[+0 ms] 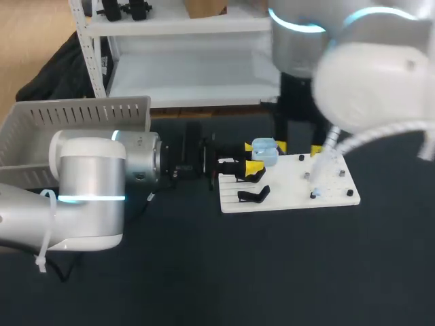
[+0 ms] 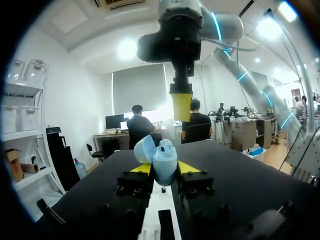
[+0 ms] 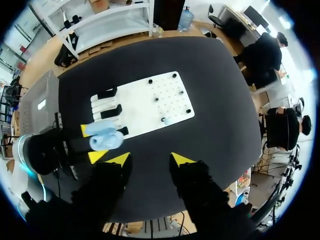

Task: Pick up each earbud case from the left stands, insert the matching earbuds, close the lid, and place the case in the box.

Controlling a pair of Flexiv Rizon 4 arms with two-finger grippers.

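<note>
- Left gripper (image 2: 165, 168) grips the light blue earbud case (image 2: 163, 160) between both yellow tips, its lid (image 2: 145, 149) swung open, at the edge of the white board (image 1: 285, 193).
- Right gripper (image 3: 149, 159) hangs above the board, right of the case, fingers spread with nothing between them.
- Black stands (image 1: 253, 195) sit on the board just beside the case.
- One small pale thing (image 3: 165, 120) on the board, well apart from the stands, may be an earbud; I cannot be sure.
- Grey box (image 1: 75, 122) stands at the table's left.

Overhead, table-level, high above, sharing earbud case (image 1: 264, 151)
</note>
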